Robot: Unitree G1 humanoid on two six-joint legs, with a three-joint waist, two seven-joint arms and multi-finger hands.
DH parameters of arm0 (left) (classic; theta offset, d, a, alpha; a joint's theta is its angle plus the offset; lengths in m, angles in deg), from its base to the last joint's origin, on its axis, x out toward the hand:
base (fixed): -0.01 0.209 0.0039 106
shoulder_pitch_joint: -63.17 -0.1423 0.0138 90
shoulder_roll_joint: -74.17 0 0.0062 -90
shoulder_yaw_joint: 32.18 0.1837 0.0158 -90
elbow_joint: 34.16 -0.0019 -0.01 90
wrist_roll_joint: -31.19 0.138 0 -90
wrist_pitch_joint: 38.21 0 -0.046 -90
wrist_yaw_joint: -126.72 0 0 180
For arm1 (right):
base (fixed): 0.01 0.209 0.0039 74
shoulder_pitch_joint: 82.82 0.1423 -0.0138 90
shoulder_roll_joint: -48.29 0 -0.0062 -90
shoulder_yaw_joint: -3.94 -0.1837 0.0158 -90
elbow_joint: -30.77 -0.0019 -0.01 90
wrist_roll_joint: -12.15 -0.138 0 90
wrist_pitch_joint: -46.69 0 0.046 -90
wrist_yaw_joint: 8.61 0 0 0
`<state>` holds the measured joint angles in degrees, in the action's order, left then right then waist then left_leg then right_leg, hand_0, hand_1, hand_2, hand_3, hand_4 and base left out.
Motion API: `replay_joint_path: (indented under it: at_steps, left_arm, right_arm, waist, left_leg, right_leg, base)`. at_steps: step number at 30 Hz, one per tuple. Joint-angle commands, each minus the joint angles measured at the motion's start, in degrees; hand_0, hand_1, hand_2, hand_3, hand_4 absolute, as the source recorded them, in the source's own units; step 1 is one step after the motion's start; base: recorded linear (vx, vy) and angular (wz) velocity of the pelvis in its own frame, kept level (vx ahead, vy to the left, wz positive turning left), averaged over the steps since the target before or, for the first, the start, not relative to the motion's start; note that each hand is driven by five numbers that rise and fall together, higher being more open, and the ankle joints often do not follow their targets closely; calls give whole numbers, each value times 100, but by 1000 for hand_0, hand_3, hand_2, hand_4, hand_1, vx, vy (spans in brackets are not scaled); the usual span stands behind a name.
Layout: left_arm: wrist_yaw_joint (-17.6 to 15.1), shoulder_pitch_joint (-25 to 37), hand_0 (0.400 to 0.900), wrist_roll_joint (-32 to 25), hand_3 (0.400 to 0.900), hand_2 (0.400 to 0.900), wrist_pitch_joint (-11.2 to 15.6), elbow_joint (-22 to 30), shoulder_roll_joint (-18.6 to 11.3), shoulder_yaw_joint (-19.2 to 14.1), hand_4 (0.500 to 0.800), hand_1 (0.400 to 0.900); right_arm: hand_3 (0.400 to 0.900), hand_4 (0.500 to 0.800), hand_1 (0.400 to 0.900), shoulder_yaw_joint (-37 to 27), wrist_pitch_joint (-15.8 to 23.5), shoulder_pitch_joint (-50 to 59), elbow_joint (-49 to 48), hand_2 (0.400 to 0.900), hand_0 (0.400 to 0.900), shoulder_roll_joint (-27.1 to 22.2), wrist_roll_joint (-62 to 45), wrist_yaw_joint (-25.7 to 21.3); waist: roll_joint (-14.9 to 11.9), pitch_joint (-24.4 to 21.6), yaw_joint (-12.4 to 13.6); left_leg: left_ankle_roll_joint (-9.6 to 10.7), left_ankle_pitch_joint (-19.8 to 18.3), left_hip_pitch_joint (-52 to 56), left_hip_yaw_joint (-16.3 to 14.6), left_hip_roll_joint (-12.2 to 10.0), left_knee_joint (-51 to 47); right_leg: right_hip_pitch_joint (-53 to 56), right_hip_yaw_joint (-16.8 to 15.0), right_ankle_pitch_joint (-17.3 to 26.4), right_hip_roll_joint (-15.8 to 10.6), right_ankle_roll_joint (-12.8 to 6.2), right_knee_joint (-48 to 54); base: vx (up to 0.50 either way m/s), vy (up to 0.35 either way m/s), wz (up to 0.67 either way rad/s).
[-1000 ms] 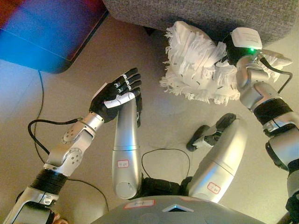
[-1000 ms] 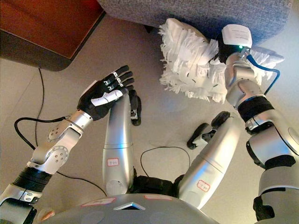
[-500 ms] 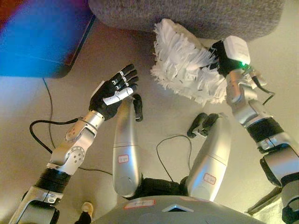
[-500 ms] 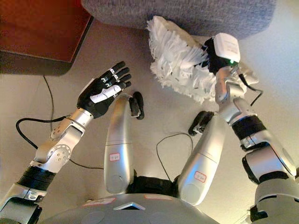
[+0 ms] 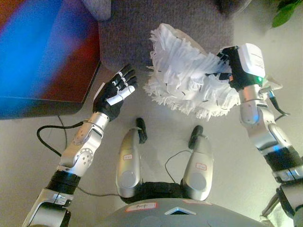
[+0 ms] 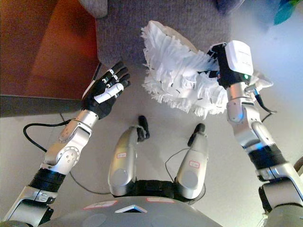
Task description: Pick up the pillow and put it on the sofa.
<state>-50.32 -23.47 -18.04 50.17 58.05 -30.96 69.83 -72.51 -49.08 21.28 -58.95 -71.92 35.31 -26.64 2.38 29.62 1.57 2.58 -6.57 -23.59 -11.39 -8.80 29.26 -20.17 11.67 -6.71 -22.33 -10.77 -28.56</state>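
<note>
Lifted off the floor since a moment ago and now held at the grey sofa front edge: white fringed pillow, right hand buried in it, grip unreadable; left hand open alongside; placement likely next.

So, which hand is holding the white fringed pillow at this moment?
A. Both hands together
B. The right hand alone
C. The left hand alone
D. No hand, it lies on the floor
B: the right hand grips the right edge of the white fringed pillow, held up before the grey sofa, while the left hand is spread open and apart from it.
</note>
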Motion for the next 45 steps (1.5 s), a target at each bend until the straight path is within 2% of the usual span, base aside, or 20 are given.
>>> replay_joint_path:
  at_steps: [1, 3, 7, 12, 16, 20, 23, 24, 28, 29, 30, 34, 38, 41, 45]
  left_arm:
    - [228, -321, 900, 179, 900, 900, 28, 425, -134, -301, 800, 900]
    - [279, -570, 900, 230, 900, 900, -172, 466, -80, -393, 800, 900]
    - [442, -938, 900, 265, 900, 900, -458, 496, -22, -488, 800, 900]
    - [549, -1241, 900, 227, 900, 900, -569, 476, -54, -509, 800, 900]
    - [536, -1430, 900, 233, 900, 900, -500, 490, -174, -547, 800, 900]
    - [568, -1596, 900, 194, 900, 900, -500, 485, -282, -567, 800, 900]
    - [702, -1686, 900, 255, 900, 900, -599, 541, -374, -666, 800, 900]
    - [778, -1710, 900, 275, 900, 900, -637, 565, -436, -703, 800, 900]
    - [902, -1666, 900, 318, 900, 900, -708, 641, -645, -765, 800, 900]
    - [920, -1628, 900, 334, 900, 900, -707, 651, -672, -764, 800, 900]
    - [1013, -1574, 900, 383, 900, 900, -695, 670, -730, -788, 800, 900]
    - [1221, -1321, 900, 452, 900, 900, -653, 781, -961, -868, 800, 900]
    - [1228, -1231, 900, 539, 900, 900, -721, 896, -1117, -975, 800, 900]
    - [1201, -1309, 900, 571, 900, 900, -787, 931, -1119, -1020, 800, 900]
    - [1159, -1382, 900, 633, 900, 900, -755, 911, -1107, -958, 800, 900]
  right_arm:
    - [400, 500, 400, -1007, 771, 398, -1139, 400, 400, -506, -107, -485]
    - [400, 500, 400, -1233, 869, 99, -1368, 400, 400, -611, -241, -307]
    - [400, 500, 400, -1491, 1013, -112, -1540, 400, 400, -908, -576, 64]
    - [400, 500, 400, -1306, 1213, 424, -1336, 400, 400, -1504, -850, 542]
    - [400, 500, 400, -867, 1458, 1137, -883, 400, 400, -2099, -1163, 859]
    - [400, 500, 400, 117, 1580, 2273, 146, 400, 400, -2562, -1575, 1159]
    - [400, 500, 400, 1115, 1498, 3252, 1128, 400, 400, -2657, -2027, 1776]
    - [400, 500, 400, 1480, 1408, 3588, 1503, 400, 400, -2630, -2185, 2005]
    - [400, 500, 400, 2684, 1196, 4879, 2911, 400, 400, -2291, -2252, 2058]
    - [445, 527, 445, 2915, 1073, 5141, 3218, 445, 445, -2232, -2196, 2012]
    - [900, 800, 900, 3085, 895, 5375, 3630, 900, 900, -2122, -2169, 1926]
    - [900, 800, 900, 3417, 309, 6130, 4572, 900, 900, -1786, -1912, 1463]
    - [900, 800, 900, 3290, -140, 6253, 4751, 900, 900, -1717, -2105, 997]
    - [900, 800, 900, 3175, -205, 6107, 4665, 900, 900, -1723, -2221, 713]
    - [900, 800, 900, 2529, -198, 5414, 4297, 900, 900, -1596, -2320, 345]
  waist:
    - [-419, -916, -8]
    - [-528, -1206, 15]
    - [-679, -1676, 86]
    - [-807, -2047, 239]
    - [-948, -2225, 441]
    - [-1116, -2299, 687]
    - [-1221, -2286, 883]
    - [-1265, -2276, 970]
    - [-1347, -2172, 1280]
    - [-1359, -2135, 1345]
    - [-1373, -2071, 1447]
    - [-1374, -1753, 1724]
    - [-1373, -1556, 1838]
    - [-1367, -1607, 1821]
    - [-1328, -1747, 1698]
  left_leg:
    - [114, -137, 1097, 262, -389, -554]
    - [106, -73, 1478, 197, -383, -898]
    - [114, 67, 1936, 120, -353, -1396]
    - [181, 186, 2368, 55, -348, -1867]
    - [238, 279, 2547, 79, -347, -2111]
    - [323, 371, 2657, 127, -390, -2278]
    - [381, 429, 2660, 209, -444, -2343]
    - [404, 463, 2648, 237, -463, -2372]
    - [450, 539, 2542, 408, -536, -2369]
    - [460, 547, 2502, 462, -540, -2356]
    - [477, 562, 2425, 520, -568, -2341]
    - [519, 635, 2078, 752, -657, -2300]
    - [523, 725, 1924, 896, -731, -2367]
    - [493, 769, 2008, 898, -749, -2474]
    - [443, 720, 2174, 814, -750, -2475]
  right_leg:
    - [497, 97, 1674, -124, -121, 1654]
    - [925, 181, 1645, 41, -126, 1937]
    - [1383, 297, 1675, 203, -137, 2373]
    - [1739, 503, 1725, 335, -136, 2759]
    - [1900, 702, 1712, 403, -131, 2877]
    - [2034, 965, 1733, 449, -132, 2973]
    - [2114, 1140, 1721, 490, -128, 2990]
    - [2123, 1206, 1726, 497, -129, 2999]
    - [2177, 1394, 1752, 531, -127, 3049]
    - [2183, 1427, 1769, 533, -135, 3061]
    - [2178, 1478, 1783, 540, -141, 3072]
    - [2130, 1582, 1838, 580, -166, 3120]
    - [2143, 1623, 1868, 610, -194, 3152]
    - [2222, 1608, 1854, 657, -209, 3207]
    - [2282, 1537, 1849, 651, -213, 3192]
  base:
    - [190, -59, 3]
    - [227, -48, -3]
    - [208, -16, -2]
    - [123, 14, 2]
    - [94, -3, 10]
    - [90, -53, 16]
    - [85, -94, 21]
    - [72, -96, 23]
    - [78, -139, 25]
    - [38, -152, 25]
    - [-8, -176, 26]
    - [-102, -191, 24]
    - [-65, -122, 13]
    - [47, -9, -3]
    - [56, 29, -16]
